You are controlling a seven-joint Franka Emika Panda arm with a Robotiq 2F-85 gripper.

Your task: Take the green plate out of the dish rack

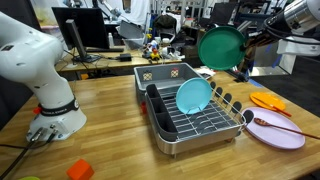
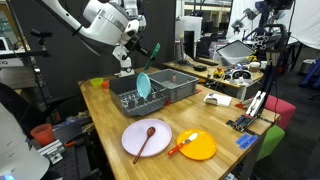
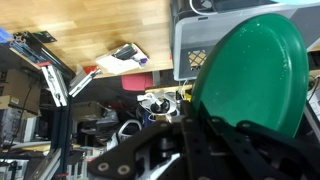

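Note:
The green plate [image 1: 220,47] hangs in the air above and behind the dish rack [image 1: 205,128], clear of its wires. My gripper [image 1: 245,46] is shut on the plate's rim and holds it on edge. In an exterior view the plate shows almost edge-on [image 2: 152,50] beside the gripper [image 2: 133,56], above the rack [image 2: 128,101]. In the wrist view the plate [image 3: 255,70] fills the right side, clamped between my black fingers [image 3: 197,120]. A lighter teal plate [image 1: 194,95] still stands upright in the rack and also shows in the other exterior view [image 2: 145,85].
A grey perforated bin [image 1: 165,74] stands behind the rack. A pale pink plate [image 1: 277,131] with a wooden spoon and an orange plate [image 2: 197,146] lie on the wooden table beside the rack. An orange block [image 1: 80,170] lies near the front edge.

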